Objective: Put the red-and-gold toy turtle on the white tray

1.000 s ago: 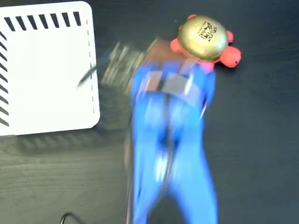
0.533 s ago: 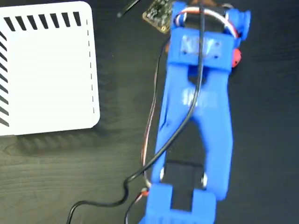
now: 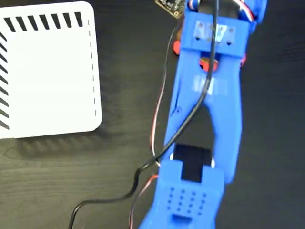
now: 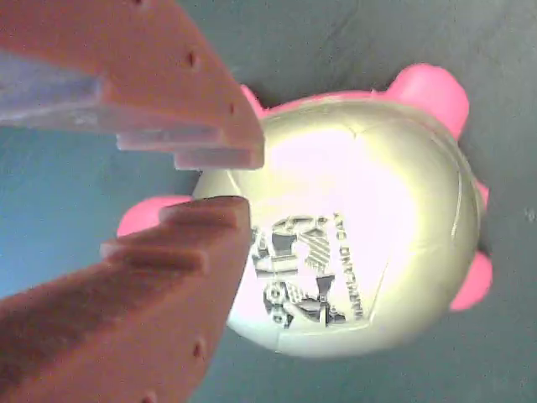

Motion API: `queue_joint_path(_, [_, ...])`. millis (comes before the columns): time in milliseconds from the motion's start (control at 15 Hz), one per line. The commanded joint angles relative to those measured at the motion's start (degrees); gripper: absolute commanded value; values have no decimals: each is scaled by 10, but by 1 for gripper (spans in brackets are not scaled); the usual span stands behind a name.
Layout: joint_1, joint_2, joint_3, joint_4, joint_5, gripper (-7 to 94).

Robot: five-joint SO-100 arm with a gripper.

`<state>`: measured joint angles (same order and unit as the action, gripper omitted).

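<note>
Both of my fingers show big in the wrist view, stepped and reddish-brown, with their tips nearly together and only a thin gap left between them. My gripper has nothing pinched in it; the tips are poised right over the left edge of the turtle's shell. Whether the tips touch the shell or hang just above it I cannot tell. The turtle lies on the dark table beneath me, its pale gold dome filling most of that view, the black printed mark turned sideways and sitting just beside my lower finger. Pink feet poke out around the shell, at the top right, the right edge and the left. In the fixed view my blue arm stretches from the bottom of the picture up to the top right and hides nearly all of the turtle; only small bits of red peep out at either side of my wrist. A black cable and thin red and white wires trail along my left side in that view, and a small circuit board sits at the top edge. The white tray with its black slanted slots lies at the upper left, well apart from the turtle.
</note>
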<state>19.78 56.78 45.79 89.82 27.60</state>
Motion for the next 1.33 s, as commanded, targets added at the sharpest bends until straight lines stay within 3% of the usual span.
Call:
queue_joint_path(0, [11, 6, -85, 33, 1, 0])
queue_joint_path(467, [30, -16, -105, 37, -127, 0])
queue_joint_path(800, [24, -25, -100, 39, -120, 2])
queue_joint_path(933, [17, -27, -91, 46, -120, 33])
queue_joint_path(1000, [14, -29, -84, 49, -120, 40])
queue_joint_path(1200, [11, -40, -67, 51, -123, 42])
queue_joint_path(1267, [11, -47, -70, 59, -124, 47])
